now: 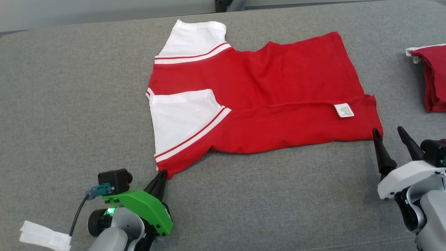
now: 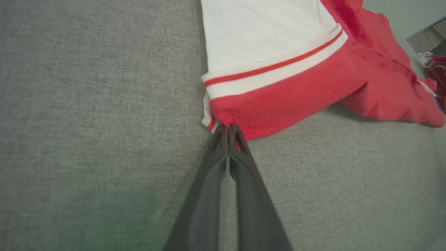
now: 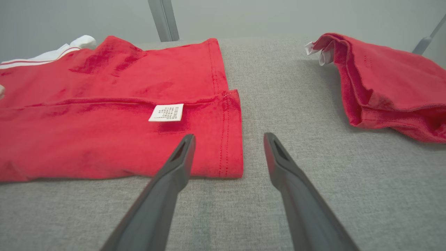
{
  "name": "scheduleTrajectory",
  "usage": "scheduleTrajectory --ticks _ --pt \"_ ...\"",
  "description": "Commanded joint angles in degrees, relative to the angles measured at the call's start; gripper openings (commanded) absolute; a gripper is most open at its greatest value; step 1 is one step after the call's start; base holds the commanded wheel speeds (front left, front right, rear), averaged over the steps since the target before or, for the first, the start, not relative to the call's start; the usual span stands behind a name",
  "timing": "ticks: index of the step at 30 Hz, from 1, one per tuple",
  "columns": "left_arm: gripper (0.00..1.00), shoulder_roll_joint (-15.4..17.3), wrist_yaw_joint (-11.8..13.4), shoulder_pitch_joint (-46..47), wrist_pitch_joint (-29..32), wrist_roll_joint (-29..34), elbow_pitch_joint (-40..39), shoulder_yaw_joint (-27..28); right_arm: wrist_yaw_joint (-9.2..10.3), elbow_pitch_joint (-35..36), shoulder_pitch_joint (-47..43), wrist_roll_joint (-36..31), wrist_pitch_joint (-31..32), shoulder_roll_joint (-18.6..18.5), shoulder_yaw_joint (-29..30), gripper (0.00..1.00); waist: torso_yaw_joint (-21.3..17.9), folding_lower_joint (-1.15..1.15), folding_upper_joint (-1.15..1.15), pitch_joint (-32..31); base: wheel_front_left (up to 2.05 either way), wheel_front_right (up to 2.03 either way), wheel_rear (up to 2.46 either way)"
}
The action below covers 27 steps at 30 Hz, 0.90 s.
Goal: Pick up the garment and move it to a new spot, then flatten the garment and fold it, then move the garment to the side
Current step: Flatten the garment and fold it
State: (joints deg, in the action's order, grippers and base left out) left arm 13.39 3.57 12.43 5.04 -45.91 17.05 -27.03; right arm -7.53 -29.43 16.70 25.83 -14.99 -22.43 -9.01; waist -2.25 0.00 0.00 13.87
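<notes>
At the lower left, the left hand point(image 1: 162, 173) is closed, its two dark fingers point(image 2: 240, 164) pinched together on the garment's nearest left corner. The garment point(image 1: 264, 104), a red shirt with white sleeves, lies flat across the middle of the grey bench point(image 1: 69, 104), its near side folded over so that a white label point(image 1: 344, 110) shows. The right hand point(image 1: 387, 130) stands open at the garment's near right corner, one finger over the hem. Further right lies a folded red cloth point(image 1: 433, 80).
</notes>
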Motion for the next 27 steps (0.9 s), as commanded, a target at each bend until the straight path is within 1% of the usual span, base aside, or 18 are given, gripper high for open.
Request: scheduleTrajectory --ticks 1,6,10,11,12,13,14,15,17,21,27 --pt "0.0 0.44 -0.67 0.7 -0.74 0.07 0.11 0.0 0.09 -1.62 1.4 2.16 0.12 0.32 -0.8 1.0 0.15 0.0 0.0 -0.04 0.0 0.0 0.0" --pt "0.0 1.3 -1.43 0.71 -1.28 0.42 -0.41 -0.05 0.09 -5.11 4.05 5.28 1.5 0.1 -2.97 1.0 0.63 0.0 0.0 0.02 0.0 0.0 0.0" --pt "0.0 2.21 -1.87 1.15 -1.45 1.29 -0.81 -0.39 0.09 -8.71 6.33 8.04 4.16 -0.2 -4.46 1.0 1.39 0.0 0.0 0.3 0.0 0.0 0.0" --pt "0.0 2.45 -1.87 1.25 -1.34 1.58 -0.89 -0.51 0.09 -9.47 6.94 8.67 4.72 -0.3 -4.83 0.93 1.55 0.0 0.0 0.41 0.0 0.0 0.0" --pt "0.0 2.65 -1.89 1.37 -1.23 1.75 -0.89 -0.58 0.09 -10.24 7.37 9.18 5.3 -0.42 -5.3 0.82 1.7 0.0 0.0 0.52 0.0 0.0 0.0" --pt "0.0 2.99 -1.9 1.61 -1.22 2.03 -0.93 -0.77 0.09 -11.02 8.06 10.34 5.71 -0.52 -6.5 0.4 2.01 0.0 0.0 0.65 0.0 0.0 0.0" --pt "0.0 3.12 -1.95 1.7 -1.29 2.08 -0.92 -0.91 0.09 -11.42 8.35 10.88 5.58 -0.75 -6.89 0.18 2.2 0.0 0.0 0.67 0.0 0.0 0.0" --pt "0.0 3.15 -1.99 1.8 -1.47 2.09 -0.86 -1.05 0.09 -11.75 8.47 11.3 5.38 -1.05 -7.42 0.0 2.41 0.0 0.0 0.61 0.0 0.0 0.0" --pt "0.0 3.37 -2.14 1.99 -1.82 2.63 -0.76 -1.32 0.09 -12.21 8.27 12.12 5.0 -1.28 -8.37 0.0 2.78 0.0 0.0 0.26 0.0 0.0 0.0" --pt "0.0 3.77 -2.46 1.24 -2.74 3.27 -1.0 -1.83 0.09 -11.99 6.08 14.18 4.14 -2.99 -10.22 0.0 3.25 0.0 0.0 -1.15 0.0 0.0 0.0" --pt "0.0 5.45 -3.0 -2.52 -2.89 2.63 -3.69 -2.12 0.09 -8.67 1.44 18.6 3.71 -6.15 -12.95 0.0 3.16 0.0 0.0 -3.41 0.0 0.0 0.0"
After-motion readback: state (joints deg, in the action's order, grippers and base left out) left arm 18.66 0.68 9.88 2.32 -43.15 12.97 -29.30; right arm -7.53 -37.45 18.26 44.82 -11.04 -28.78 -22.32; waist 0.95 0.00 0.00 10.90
